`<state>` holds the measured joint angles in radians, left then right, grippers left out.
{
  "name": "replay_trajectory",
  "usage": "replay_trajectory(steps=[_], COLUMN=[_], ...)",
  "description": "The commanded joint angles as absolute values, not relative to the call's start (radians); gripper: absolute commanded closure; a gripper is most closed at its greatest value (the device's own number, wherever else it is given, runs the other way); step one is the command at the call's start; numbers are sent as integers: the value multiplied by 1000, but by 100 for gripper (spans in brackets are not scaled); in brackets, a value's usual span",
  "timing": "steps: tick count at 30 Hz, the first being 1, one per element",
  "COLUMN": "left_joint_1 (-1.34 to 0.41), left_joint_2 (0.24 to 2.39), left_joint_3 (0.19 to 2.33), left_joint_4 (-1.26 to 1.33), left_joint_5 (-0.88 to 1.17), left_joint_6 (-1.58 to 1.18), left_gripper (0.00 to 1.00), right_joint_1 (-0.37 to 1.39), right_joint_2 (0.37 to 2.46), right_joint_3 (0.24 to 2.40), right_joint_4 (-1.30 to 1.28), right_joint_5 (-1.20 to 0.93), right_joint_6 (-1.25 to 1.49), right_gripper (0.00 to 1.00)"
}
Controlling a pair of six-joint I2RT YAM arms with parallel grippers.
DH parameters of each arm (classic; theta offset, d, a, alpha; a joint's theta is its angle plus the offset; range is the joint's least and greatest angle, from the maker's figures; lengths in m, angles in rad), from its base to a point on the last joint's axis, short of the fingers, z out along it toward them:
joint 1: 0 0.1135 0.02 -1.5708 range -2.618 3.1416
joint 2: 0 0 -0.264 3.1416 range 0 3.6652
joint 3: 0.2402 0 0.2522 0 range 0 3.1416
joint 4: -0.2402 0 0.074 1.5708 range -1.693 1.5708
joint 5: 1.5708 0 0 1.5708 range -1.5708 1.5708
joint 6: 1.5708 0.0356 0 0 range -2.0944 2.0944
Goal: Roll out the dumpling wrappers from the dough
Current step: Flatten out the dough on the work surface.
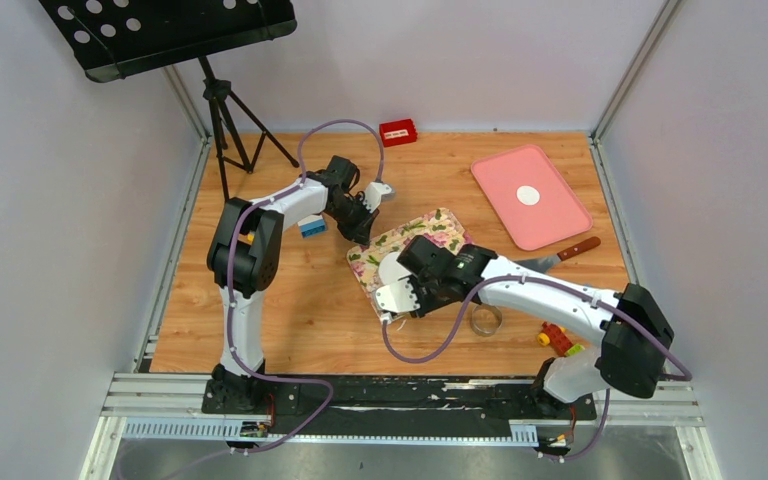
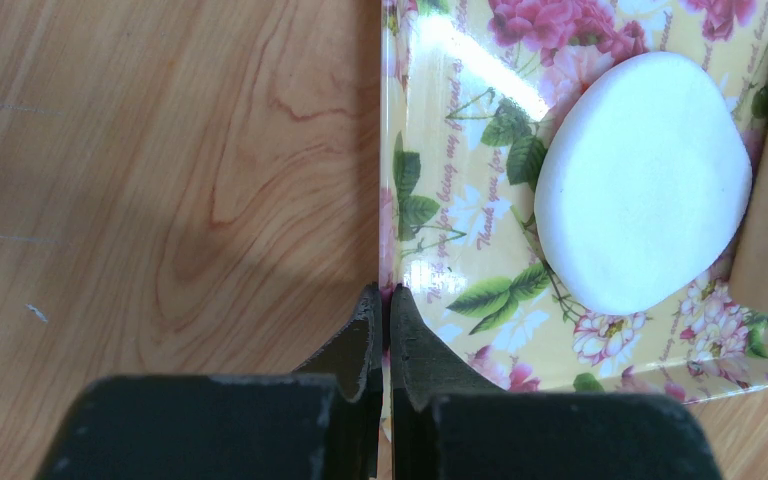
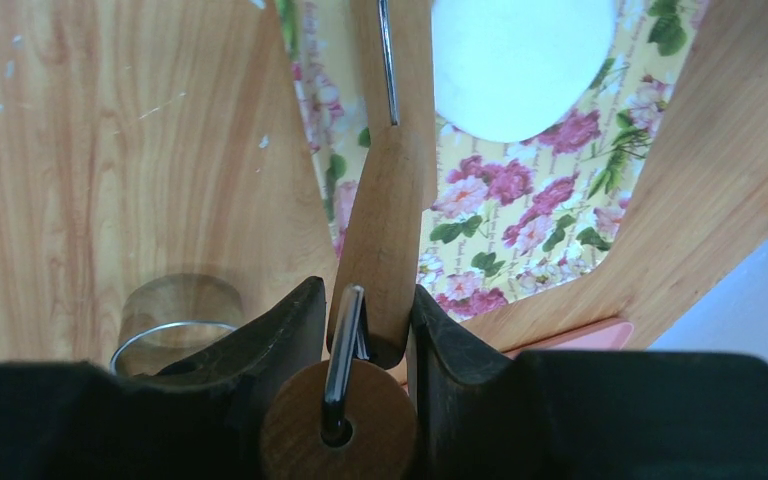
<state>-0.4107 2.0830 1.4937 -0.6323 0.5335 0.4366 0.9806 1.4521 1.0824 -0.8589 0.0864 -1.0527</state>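
Ring cutter (image 3: 165,335): lies on the tabletop (image 1: 290,300) just beside the right hand (image 3: 365,295); a sweep of that arm could knock it away.
Right hand: clamps the rolling pin (image 3: 385,210) by its handle; under pressure the pin may twist in the grip.
Dough (image 2: 643,180): thick oval on the floral tray (image 2: 460,250), mid-tabletop, with the pin at its edge; a skewed stroke would leave it lopsided or stuck to the pin.
Left hand (image 2: 385,300): pinched shut on the tray's rim; if it slips, the tray slides.
Dumpling wrapper (image 1: 528,195): one disc lies on the far pink tray (image 1: 550,225).

wrapper (image 1: 528,195) on pink tray (image 1: 550,225), knife (image 1: 560,256) nr
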Motion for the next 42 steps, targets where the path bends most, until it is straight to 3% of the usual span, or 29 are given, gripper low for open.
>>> replay_trajectory(steps=[1, 5, 8, 11, 16, 21, 29, 42], left_joint_1=[-423, -423, -423, -423, -423, -404, -380, -500], left_joint_2=[2064, 2055, 2038, 1995, 1877, 1739, 1478, 1517], left_joint_3=[1474, 1473, 1474, 1475, 1456, 1464, 1429, 1445], left_joint_4=[-642, -638, -627, -607, -542, -502, -621, -941], left_joint_5=[498, 499, 498, 500, 496, 520, 888, 979], left_joint_6=[454, 451, 439, 428, 408, 400, 517, 749], left_gripper=[100, 100, 87, 60, 3, 0, 0, 0], right_joint_1=[997, 996, 974, 931, 870, 793, 684, 622], right_joint_2=[1482, 1450, 1416, 1383, 1312, 1248, 1235, 1287], right_joint_3=[1057, 1113, 1173, 1233, 1226, 1203, 1237, 1232], right_joint_4=[-1118, -1075, -1009, -956, -835, -745, -728, -684], right_joint_5=[-75, -6, 53, 39, -12, -105, -413, -684], right_joint_6=[-1023, -1007, -989, -957, -896, -807, -677, -581], right_gripper=[100, 100, 100, 100, 100, 100, 100, 100])
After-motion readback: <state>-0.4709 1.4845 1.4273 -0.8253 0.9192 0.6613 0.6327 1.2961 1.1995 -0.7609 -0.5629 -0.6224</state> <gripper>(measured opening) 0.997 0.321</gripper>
